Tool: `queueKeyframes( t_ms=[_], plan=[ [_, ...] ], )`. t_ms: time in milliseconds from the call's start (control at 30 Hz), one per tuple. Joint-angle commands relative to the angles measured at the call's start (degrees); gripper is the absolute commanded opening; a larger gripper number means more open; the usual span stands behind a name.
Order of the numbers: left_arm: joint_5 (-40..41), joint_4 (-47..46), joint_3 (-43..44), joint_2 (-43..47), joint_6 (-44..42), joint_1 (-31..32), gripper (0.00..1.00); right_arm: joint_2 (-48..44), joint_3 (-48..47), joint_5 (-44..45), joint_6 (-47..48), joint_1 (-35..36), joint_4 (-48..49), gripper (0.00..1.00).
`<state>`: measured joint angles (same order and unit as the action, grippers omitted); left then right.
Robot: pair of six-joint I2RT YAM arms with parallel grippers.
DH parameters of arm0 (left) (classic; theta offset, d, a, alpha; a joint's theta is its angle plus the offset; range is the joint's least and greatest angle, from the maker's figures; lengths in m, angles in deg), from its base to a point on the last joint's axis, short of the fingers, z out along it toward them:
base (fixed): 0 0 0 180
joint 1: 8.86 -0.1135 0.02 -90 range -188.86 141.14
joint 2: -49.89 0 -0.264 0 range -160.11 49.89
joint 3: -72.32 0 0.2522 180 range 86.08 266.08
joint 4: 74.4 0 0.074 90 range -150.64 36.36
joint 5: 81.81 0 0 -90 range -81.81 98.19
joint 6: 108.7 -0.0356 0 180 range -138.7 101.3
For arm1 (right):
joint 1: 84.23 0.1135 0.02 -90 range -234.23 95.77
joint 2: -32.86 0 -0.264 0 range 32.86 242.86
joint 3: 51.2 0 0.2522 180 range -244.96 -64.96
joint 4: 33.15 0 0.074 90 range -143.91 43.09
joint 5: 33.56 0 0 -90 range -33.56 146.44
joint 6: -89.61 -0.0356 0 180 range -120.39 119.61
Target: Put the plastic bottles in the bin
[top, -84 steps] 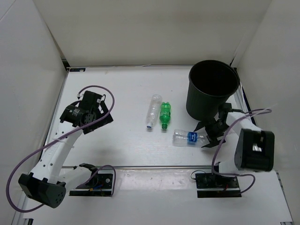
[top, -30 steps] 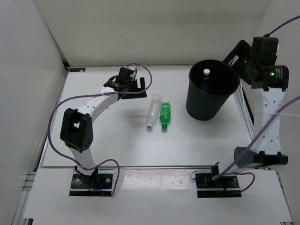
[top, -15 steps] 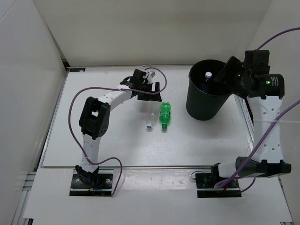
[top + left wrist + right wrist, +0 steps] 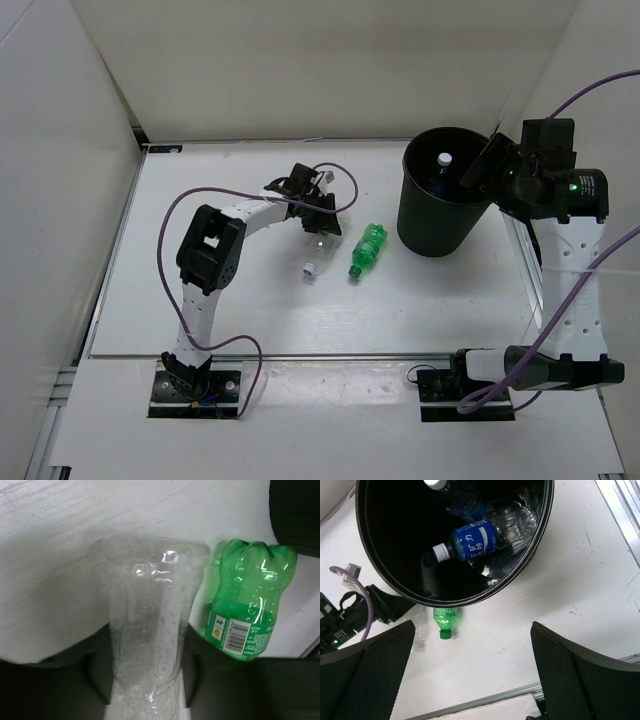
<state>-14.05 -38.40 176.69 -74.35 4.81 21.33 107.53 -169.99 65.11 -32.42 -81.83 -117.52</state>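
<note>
White table (image 4: 250,300), scuffed; plain white walls left (image 4: 50,200), right (image 4: 585,60) & far (image 4: 300,70). Metal rail (image 4: 620,500) along R edge. Even light.

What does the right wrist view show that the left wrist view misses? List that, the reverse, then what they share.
Only right wrist: the inside of the bin, with a blue-labelled bottle lying in it. Only left wrist: the barcode label on the green bottle. Both: the green bottle and the clear bottle at the left gripper.
</note>
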Motion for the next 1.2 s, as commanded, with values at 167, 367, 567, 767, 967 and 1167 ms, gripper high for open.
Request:
queueKeyframes(
  t_ms=[167,367,567,767,967,1167],
  plan=[
    [0.6,1.1,15.6,4.4,6.9,-3.0,0.11,-1.2,0.8,3.1,0.8,0.1,-0.1,1.0],
    [6.5,1.1,43.5,2.6,6.7,-3.0,0.18,-2.9,1.4,5.0,-1.1,0.1,-1.3,1.0],
    [5.5,-21.6,52.9,0.0,14.7,-1.2,0.23,-4.4,0.3,9.0,-2.9,0.1,-2.3,1.0],
    [6.9,-29.8,57.8,-8.8,16.1,7.3,0.28,-5.0,-8.7,13.7,-3.6,0.1,-3.5,1.0],
    [11.5,-36.5,56.3,-11.6,19.5,10.1,0.28,-6.3,-16.4,10.9,-1.4,0.1,-2.8,1.0],
    [11.5,-37.0,55.6,-12.9,19.5,13.4,0.57,-9.8,-12.7,10.9,-0.1,0.1,-3.3,1.0]
  ],
)
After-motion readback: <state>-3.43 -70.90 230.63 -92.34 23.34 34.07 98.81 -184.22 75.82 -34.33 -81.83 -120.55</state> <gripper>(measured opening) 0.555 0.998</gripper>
